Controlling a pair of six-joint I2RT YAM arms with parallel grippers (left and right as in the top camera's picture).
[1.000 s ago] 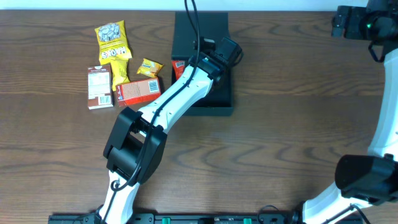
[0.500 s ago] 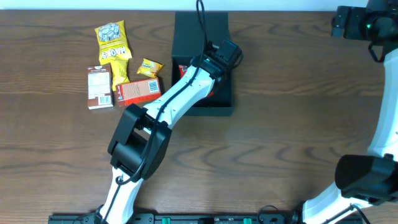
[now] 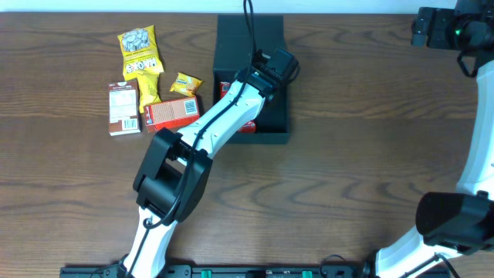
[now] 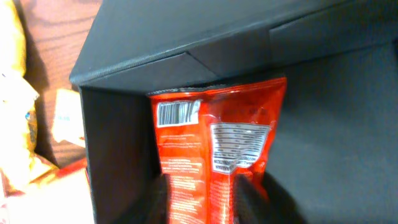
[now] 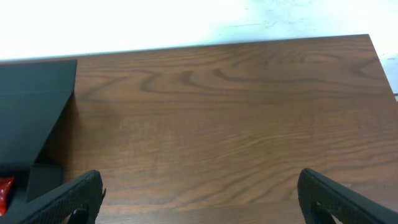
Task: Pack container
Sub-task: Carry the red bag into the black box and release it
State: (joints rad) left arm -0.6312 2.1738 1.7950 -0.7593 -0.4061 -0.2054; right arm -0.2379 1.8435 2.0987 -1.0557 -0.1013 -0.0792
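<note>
The black container (image 3: 268, 137) stands open at the table's far middle, its flap lid (image 3: 250, 32) laid back. My left gripper (image 3: 270, 77) reaches down into it. In the left wrist view my fingers (image 4: 205, 208) are partly open over a red snack packet (image 4: 211, 149), lying against the container's inner left wall (image 4: 118, 143). A bit of the packet (image 3: 248, 126) shows under the arm in the overhead view. My right gripper (image 5: 199, 193) is open and empty, held high at the far right (image 3: 432, 27). The container's lid (image 5: 31, 93) shows at its left.
Left of the container lie a large yellow snack bag (image 3: 139, 52), a small yellow packet (image 3: 185, 83), a brown-and-white carton (image 3: 123, 108) and a red-orange carton (image 3: 173, 113). My left arm crosses from the front edge to the container.
My left gripper has carried the red packet deeper into the container, toward its front wall. The right arm has not moved.
</note>
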